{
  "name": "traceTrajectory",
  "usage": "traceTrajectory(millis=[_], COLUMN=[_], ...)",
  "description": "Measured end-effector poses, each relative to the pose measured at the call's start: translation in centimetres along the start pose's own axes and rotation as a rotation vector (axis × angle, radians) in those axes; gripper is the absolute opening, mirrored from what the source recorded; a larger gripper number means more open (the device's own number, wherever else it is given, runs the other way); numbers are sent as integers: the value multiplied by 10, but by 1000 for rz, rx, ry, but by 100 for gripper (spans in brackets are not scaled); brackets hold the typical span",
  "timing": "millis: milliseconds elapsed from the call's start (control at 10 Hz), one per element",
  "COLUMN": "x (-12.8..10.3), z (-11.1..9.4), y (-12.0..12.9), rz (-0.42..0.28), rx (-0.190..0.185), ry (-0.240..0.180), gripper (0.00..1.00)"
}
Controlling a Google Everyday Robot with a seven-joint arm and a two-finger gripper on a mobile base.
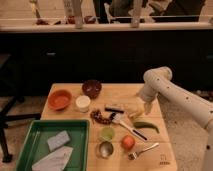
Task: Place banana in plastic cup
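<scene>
1. Closest to us, on the left, a green tray sits on the wooden desk. Two grey pads lie in it.
2. Right of the tray, along the front of the desk, come a metal cup, a tomato and a fork.
3. Just behind the metal cup stands the plastic cup. It is light green and stands upright.
4. Right of the plastic cup lies a spatula with a dark handle. Next to that is a green pepper.
5. The banana lies on the desk just behind the pepper. It is small and pale yellow.
6. The pincer hangs just behind the banana, a little to its right and very near. I cannot tell if it touches the banana. I cannot tell if the pincer is loose or tight.
7. The banana is apart from the plastic cup, with the spatula between them.
8. Farther back are a dark bar, a white cup, an orange bowl and a dark red bowl.
9. The white arm comes in from the right and bends down to the pincer.
</scene>
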Motion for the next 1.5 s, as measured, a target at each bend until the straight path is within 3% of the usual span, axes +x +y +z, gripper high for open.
traceTrajectory(millis=[700, 1500], x=[12, 20], z=[44, 66], y=[2, 9], rz=[14, 27], rx=[-98, -139], ry=[5, 19], gripper=[80, 80])
